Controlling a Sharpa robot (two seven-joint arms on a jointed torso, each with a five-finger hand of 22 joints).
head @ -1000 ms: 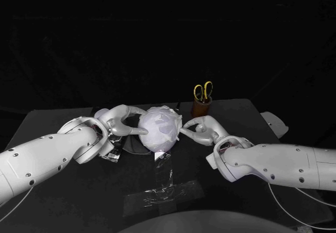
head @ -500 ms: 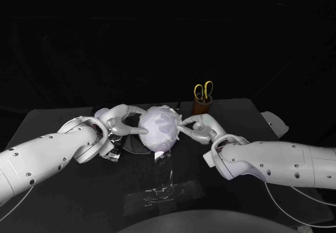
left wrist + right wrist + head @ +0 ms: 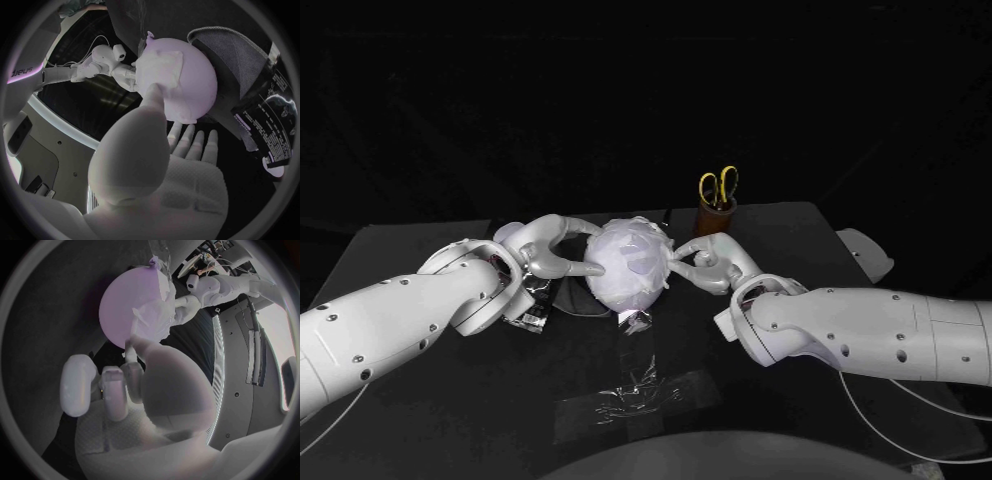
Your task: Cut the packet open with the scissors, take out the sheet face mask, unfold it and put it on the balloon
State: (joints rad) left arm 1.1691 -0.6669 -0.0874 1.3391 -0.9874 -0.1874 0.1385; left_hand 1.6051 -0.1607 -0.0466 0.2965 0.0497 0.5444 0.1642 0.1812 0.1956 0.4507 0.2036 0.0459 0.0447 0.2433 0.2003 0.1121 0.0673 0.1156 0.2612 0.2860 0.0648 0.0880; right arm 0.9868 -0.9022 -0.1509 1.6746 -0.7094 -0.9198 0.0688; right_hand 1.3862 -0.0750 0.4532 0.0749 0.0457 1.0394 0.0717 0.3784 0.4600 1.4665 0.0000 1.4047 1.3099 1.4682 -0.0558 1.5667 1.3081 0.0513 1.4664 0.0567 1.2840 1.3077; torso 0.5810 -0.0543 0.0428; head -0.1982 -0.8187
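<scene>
Directions are by the clock, with 6 o'clock toward the robot.

1. Near edge, 6 o'clock: a crumpled clear film (image 3: 639, 395) lies flat on the black table (image 3: 401, 265), well apart from both hands.
2. Centre: the balloon (image 3: 626, 292) sits between the two hands, and the sheet face mask (image 3: 636, 255) is draped over its upper side. The sheet is creased and does not lie flush everywhere.
3. At 9 o'clock of the balloon: the left hand (image 3: 548, 255) holds the balloon between its thumb and fingers. Its fingers are spread, and one fingertip (image 3: 152, 92) presses on the mask.
4. At 3 o'clock: the right hand (image 3: 711, 268) has its fingertips on the mask's edge. I cannot tell whether it pinches the sheet or only presses it.
5. A dark printed packet (image 3: 269, 130) lies near the balloon.
6. Far, 1 o'clock: yellow-handled scissors (image 3: 718, 186) stand in a brown holder (image 3: 715, 222).

Hazards, as judged from here:
- Uneven pressure from the two sides could squeeze the balloon out from between the hands.
- A damp sheet may cling to a fingertip and peel off as that hand withdraws.
- Hard fingertip pressure could burst the balloon.
- Unsmoothed creases could let the mask slide off the curved surface.
</scene>
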